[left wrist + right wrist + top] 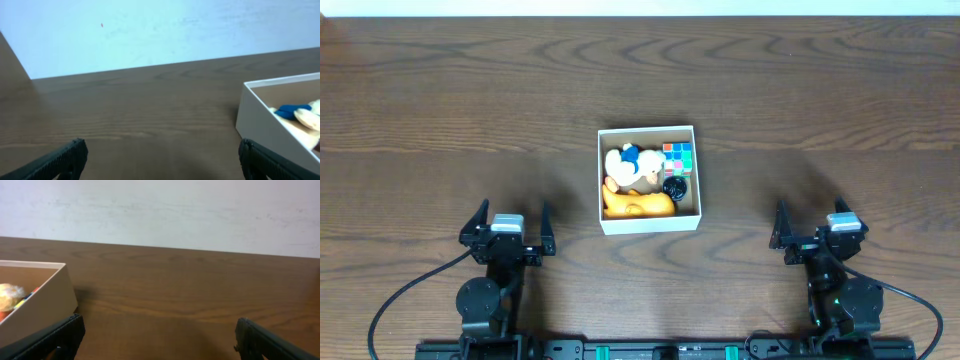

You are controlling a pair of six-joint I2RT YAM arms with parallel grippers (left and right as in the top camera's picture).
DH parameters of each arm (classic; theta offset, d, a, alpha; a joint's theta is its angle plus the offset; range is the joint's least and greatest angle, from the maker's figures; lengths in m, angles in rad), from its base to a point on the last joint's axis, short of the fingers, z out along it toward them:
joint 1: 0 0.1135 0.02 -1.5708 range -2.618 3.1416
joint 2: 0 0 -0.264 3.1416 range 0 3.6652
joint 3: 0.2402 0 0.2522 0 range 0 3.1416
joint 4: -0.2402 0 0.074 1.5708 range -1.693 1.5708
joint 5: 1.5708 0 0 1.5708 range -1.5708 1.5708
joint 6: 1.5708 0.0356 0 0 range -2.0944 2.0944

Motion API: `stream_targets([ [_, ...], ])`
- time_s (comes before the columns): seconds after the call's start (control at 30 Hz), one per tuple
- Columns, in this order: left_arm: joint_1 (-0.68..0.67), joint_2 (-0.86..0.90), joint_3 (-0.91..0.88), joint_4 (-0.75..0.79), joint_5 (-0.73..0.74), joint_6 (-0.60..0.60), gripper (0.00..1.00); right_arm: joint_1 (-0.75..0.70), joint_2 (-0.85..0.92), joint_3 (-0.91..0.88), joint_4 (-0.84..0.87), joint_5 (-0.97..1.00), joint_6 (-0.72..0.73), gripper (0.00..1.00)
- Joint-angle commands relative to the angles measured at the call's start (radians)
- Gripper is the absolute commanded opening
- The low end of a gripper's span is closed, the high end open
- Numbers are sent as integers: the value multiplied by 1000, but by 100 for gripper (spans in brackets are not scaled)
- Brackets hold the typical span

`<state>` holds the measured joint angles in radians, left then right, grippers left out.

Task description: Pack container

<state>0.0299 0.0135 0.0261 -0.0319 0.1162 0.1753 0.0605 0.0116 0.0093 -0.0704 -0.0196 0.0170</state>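
The container [601,180], a square shallow box with white walls, stands at the table's middle. It holds a cream and blue plush toy [632,165], an orange toy [638,206], a colourful cube [678,157] and a small black round thing [675,187]. My left gripper [510,226] is open and empty, left of the box and nearer the front. My right gripper [817,224] is open and empty, to the box's right. The box's wall shows at the right of the left wrist view [260,120] and at the left of the right wrist view [45,302].
The dark wooden table [800,90] reaches a pale wall at the back. Black cables run from both grippers towards the front edge.
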Motion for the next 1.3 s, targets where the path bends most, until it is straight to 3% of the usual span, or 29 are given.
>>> stream_targets([
  [0.0,-5,-11,-22,-28,7,-16,98,5,-6,-4,-1,-7,-11,99],
  [0.17,-5,-11,-22,-27,8,-80,98,5,-6,-4,-1,-7,-11,99],
  [1.27,-5,-8,-22,-27,8,-80,98,5,-6,-4,-1,-7,-11,99],
])
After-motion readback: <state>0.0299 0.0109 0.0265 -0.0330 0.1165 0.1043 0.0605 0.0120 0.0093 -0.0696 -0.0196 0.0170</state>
